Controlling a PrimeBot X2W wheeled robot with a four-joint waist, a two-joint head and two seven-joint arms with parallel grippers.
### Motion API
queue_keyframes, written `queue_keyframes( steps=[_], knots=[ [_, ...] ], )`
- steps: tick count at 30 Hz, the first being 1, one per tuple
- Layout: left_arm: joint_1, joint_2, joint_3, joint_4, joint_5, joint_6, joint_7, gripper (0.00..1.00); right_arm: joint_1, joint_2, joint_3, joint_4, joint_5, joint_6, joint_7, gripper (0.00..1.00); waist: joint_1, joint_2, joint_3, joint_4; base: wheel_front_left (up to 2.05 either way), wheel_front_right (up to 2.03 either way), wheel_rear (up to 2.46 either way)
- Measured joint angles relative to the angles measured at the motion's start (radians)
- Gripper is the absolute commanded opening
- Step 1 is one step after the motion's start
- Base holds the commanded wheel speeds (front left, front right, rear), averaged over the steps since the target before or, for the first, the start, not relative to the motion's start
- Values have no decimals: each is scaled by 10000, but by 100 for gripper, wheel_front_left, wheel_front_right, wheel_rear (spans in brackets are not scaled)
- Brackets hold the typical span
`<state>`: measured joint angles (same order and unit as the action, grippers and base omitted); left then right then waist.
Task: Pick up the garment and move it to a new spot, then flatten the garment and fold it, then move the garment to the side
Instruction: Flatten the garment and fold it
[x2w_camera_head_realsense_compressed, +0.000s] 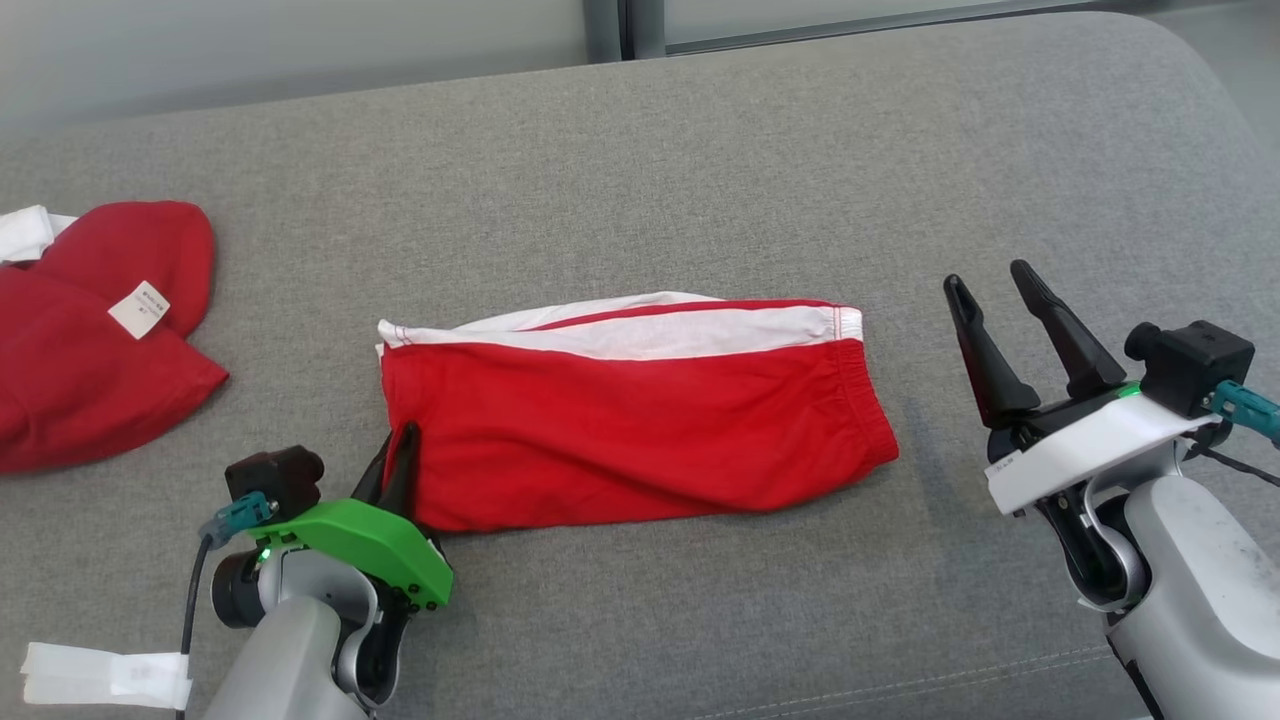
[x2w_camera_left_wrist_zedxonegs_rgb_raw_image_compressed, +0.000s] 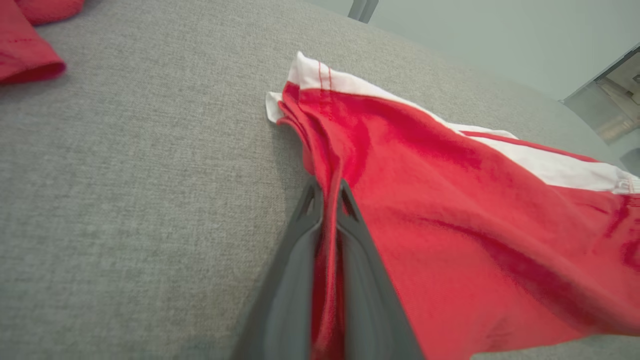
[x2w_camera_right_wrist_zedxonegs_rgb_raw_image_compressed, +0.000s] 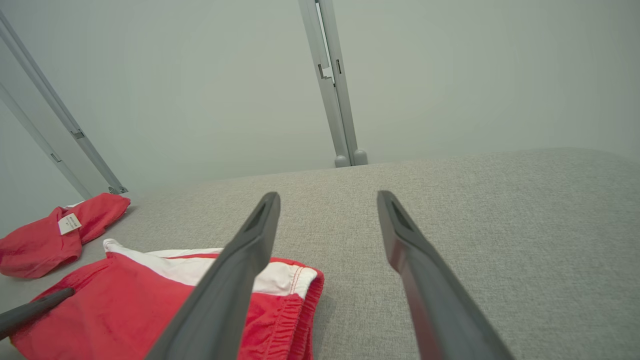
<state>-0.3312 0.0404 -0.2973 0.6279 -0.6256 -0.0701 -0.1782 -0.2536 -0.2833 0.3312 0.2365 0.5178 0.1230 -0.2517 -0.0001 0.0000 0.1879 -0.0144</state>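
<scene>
A second red garment with a white label lies well to the left of the shorts, and a strip of white tape sits left of the shorts and nearer the robot. A metal post stands behind them. The shorts, red with a white band along the far side, lie spread on a grey cushion. The second garment is cut off by the picture's edge. A green mount hides the base of the left fingers. The left gripper reaches low to the shorts' left edge, its fingers clamped on a fold of that hem. The right gripper hovers just right of the shorts, tilted up, fingers spread apart and holding nothing
</scene>
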Motion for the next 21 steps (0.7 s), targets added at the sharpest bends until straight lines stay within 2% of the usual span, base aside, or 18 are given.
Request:
queue_keyframes(
  steps=[2,4,5,6,7,10,21],
  knots=[
    [60,0,0,-98,-56,19,-31,0,0,8,12,21,-31,0,0,100,0,0,-12,2,0,0,0],
    [90,0,27,-199,-56,150,-121,18,-9,29,77,79,-196,0,0,100,0,0,-35,-17,0,0,0],
    [115,0,40,-244,-56,192,-136,36,-10,54,127,109,-274,0,0,100,0,0,-51,-38,0,0,0],
    [165,4,44,-284,-56,217,-176,87,-10,77,148,127,-343,0,0,100,0,0,-70,-60,0,0,0],
    [222,2,44,-316,-54,259,-188,100,-10,86,146,132,-378,0,0,100,0,0,-91,-80,0,0,0],
    [339,4,50,-477,-50,357,-265,100,-13,105,71,169,-527,-46,0,100,0,0,-154,-142,0,0,0],
    [515,98,414,-1680,318,529,-704,100,-18,301,-516,92,-1124,-830,0,100,0,0,-391,-196,0,0,0]
  ],
)
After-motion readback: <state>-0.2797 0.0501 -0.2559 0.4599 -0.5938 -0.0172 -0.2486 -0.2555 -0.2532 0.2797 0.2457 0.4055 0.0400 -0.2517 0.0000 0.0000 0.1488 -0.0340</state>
